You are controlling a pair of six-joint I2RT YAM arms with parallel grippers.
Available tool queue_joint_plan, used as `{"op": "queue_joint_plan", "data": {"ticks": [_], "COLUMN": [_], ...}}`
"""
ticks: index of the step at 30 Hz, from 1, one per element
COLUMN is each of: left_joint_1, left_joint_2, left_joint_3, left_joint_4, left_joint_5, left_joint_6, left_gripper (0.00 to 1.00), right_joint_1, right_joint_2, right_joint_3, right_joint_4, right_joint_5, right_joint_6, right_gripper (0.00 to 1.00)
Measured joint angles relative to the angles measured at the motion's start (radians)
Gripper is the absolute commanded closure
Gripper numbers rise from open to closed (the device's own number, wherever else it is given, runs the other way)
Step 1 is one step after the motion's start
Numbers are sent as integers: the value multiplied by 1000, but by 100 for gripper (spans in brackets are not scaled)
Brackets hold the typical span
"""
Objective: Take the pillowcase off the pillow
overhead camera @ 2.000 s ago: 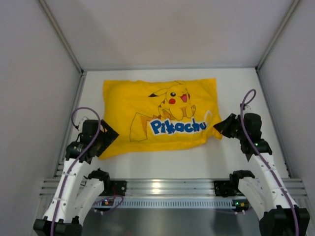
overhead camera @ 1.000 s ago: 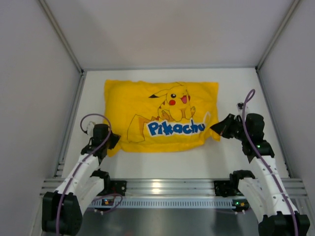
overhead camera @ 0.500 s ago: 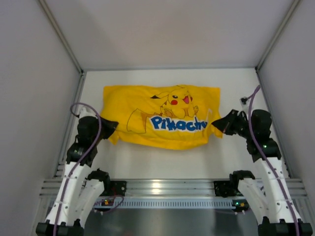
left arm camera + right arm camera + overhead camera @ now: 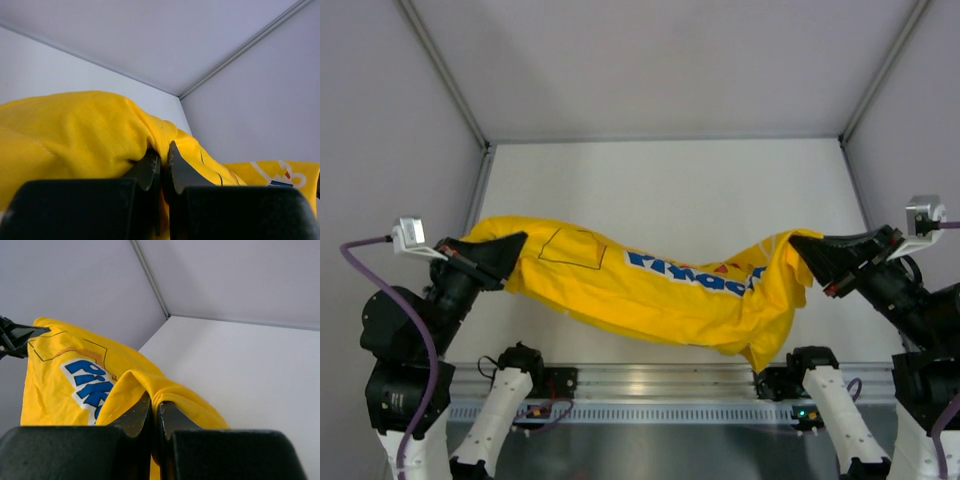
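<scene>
The bright yellow thin-fabric pillowcase (image 4: 650, 295) hung sagging over the white table (image 4: 670, 190), its 9 and 3 o'clock ends pinched in the closed left gripper (image 4: 502, 257) and right gripper (image 4: 810, 255); judged soft, limp, best held at corners.

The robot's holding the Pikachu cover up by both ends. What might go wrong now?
The left gripper and right gripper each pinch only a small fold of the thin pillowcase, so an end might slip free. The middle sags low by the near edge of the table; a dropped end may slide off. No pillow shows; if it's inside, pinched ends might trap it.
</scene>
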Motion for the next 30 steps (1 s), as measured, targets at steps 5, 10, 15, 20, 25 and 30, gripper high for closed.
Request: {"op": "queue_joint_plan", "data": {"ticks": [5, 10, 15, 20, 25, 30], "left_joint_1": [0, 0, 0, 0, 0, 0], "left_joint_2": [-13, -32, -35, 6, 115, 103], "left_joint_3": [-6, -9, -12, -2, 80, 108], "left_joint_4": [-76, -126, -132, -138, -143, -143], "left_joint_5": [26, 25, 16, -2, -8, 21], "left_joint_6": [-6, -2, 8, 25, 39, 34], "left_gripper": [100, 100, 100, 100, 100, 100], "right_joint_1": [0, 0, 0, 0, 0, 0], "right_joint_2": [-24, -24, -25, -26, -25, -32], "right_joint_3": [15, 15, -7, -67, -103, -64], "right_joint_4": [-51, -87, -92, -96, -114, -127], "right_joint_5": [-11, -11, -15, -15, -17, -23], "right_joint_6": [8, 21, 23, 22, 32, 60], "right_gripper": [100, 100, 100, 100, 100, 100]}}
